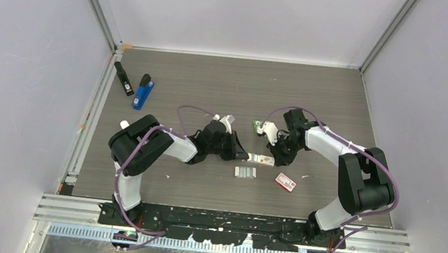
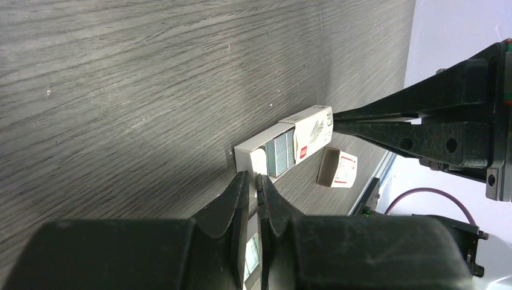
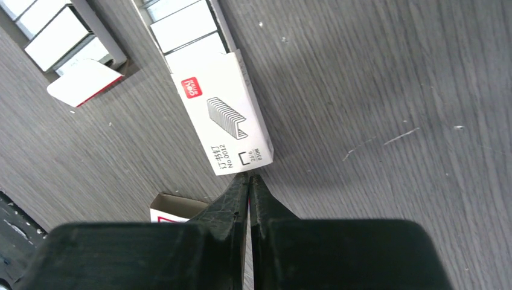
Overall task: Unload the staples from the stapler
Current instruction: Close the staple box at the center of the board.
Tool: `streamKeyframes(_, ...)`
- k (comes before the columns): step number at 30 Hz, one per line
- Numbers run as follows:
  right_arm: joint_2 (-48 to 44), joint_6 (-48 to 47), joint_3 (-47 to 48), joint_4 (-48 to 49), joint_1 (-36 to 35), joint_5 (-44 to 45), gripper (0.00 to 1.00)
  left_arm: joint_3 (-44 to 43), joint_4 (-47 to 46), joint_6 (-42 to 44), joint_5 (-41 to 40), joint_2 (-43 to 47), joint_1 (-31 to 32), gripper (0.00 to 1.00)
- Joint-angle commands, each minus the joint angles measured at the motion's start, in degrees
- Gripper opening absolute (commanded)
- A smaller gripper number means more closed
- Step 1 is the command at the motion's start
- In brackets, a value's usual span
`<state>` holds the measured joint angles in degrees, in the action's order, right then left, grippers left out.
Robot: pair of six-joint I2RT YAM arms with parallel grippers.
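Two staplers lie at the back left, a black stapler (image 1: pixel 123 79) and a blue stapler (image 1: pixel 143 91), far from both grippers. A white staple box (image 1: pixel 260 159) lies mid-table, its tray slid partly out of the sleeve (image 3: pixel 220 121). Silvery staples (image 2: pixel 281 154) (image 3: pixel 181 27) fill the tray. My left gripper (image 2: pixel 253 177) (image 1: pixel 238 155) is shut on the tray's end wall. My right gripper (image 3: pixel 249 177) (image 1: pixel 273 152) is shut, its tips against the sleeve's far end. More staples (image 1: pixel 245 171) (image 3: pixel 57 36) lie side by side just in front of the box.
A small red-and-white box (image 1: pixel 286 182) (image 2: pixel 338 168) lies near the right arm. A green circuit board sits on the right arm's wrist camera mount. Grey walls and metal rails enclose the wood-grain table (image 1: pixel 214 81).
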<state>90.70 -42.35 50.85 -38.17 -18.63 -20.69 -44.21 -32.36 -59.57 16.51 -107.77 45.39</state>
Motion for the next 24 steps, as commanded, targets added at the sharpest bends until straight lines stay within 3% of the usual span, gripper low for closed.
streamKeyframes(1, -0.24, 1.44, 0.83, 2.40, 0.22, 1.99, 0.09, -0.66, -2.32, 0.48, 0.10, 0.65, 0.23, 0.11)
streamKeyframes(24, 1.23, 3.68, 1.71, 4.18, -2.36, 0.35, 0.09, -2.20, -2.35, 0.25, 1.07, -0.78, 0.49, 0.11)
